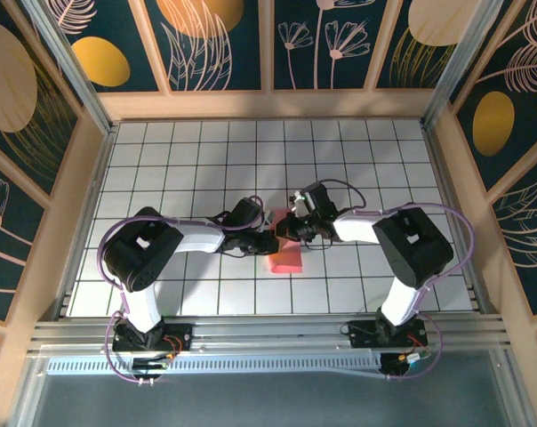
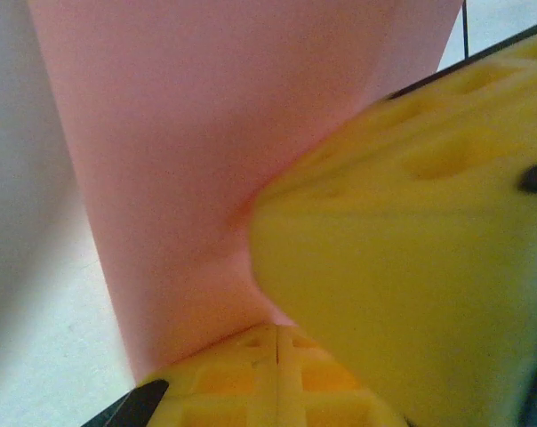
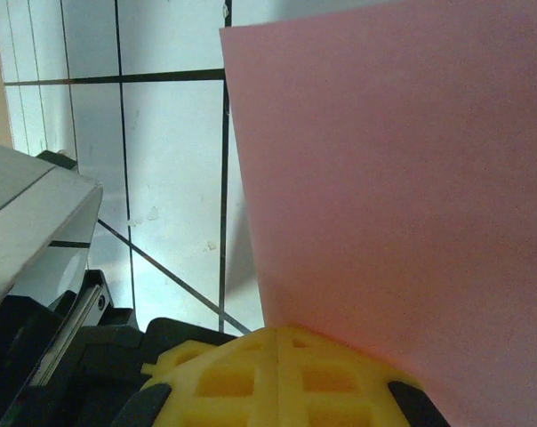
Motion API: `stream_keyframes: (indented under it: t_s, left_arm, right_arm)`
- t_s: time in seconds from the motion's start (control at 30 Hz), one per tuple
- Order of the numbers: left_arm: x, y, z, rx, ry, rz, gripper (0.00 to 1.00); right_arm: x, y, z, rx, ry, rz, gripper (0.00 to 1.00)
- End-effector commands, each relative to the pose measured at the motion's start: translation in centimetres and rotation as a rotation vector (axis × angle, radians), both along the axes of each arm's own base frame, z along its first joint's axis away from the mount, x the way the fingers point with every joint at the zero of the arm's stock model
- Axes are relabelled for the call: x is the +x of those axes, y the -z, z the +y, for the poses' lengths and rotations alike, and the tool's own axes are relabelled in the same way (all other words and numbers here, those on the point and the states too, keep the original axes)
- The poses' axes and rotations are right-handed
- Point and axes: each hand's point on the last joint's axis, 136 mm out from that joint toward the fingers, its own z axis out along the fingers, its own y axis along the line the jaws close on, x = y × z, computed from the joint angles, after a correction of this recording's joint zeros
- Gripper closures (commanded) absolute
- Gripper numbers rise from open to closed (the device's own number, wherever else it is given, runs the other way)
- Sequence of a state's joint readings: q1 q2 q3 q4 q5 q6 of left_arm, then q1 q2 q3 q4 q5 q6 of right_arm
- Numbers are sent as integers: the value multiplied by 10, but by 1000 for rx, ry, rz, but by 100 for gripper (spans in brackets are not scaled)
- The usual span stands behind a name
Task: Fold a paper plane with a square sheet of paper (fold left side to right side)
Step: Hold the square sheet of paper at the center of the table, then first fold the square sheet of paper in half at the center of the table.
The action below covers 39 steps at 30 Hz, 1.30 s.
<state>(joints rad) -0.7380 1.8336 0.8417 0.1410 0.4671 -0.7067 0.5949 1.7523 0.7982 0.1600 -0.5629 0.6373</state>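
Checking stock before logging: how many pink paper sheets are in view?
1. The pink sheet sits between the arms, pinched by the left hand and right hand; a second layered against it couldn't be ruled out.

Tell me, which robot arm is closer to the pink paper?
Neither, they tie. The left gripper clamps its jaws on the pink paper from the left; the right gripper clamps on from the right.

Bright, even overhead light falls on the white counter (image 1: 162,151); shadows are faint and soft. In the left wrist view, the yellow fingers (image 2: 402,267) and the square sheet of paper (image 2: 206,133) are blurred.
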Motion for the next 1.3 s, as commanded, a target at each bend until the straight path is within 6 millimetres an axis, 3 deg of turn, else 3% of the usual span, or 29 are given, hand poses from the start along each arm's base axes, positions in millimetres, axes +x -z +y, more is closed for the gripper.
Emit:
stream_keyframes:
  t_s: [0.0,0.23,0.53,0.9,0.93,1.1,1.27]
  left_arm:
    - [-9,24,16,98,-9,45,100]
    - [-12,24,16,96,-4,47,100]
    - [-24,20,21,64,-16,76,100]
    - [-67,26,39,79,8,139,100]
    - [-69,18,38,60,11,125,100]
    - [-75,14,41,51,10,131,100]
    - [-70,-2,35,13,10,106,100]
  right_arm:
    - [7,-4,11,28,-11,-19,100]
    - [3,23,4,-42,-12,31,100]
    - [0,44,-14,-120,17,77,100]
    - [1,50,-24,-142,27,90,100]
    - [1,50,-24,-140,26,90,100]
    - [-1,51,-24,-136,21,95,100]
    - [-4,52,-23,-134,10,95,100]
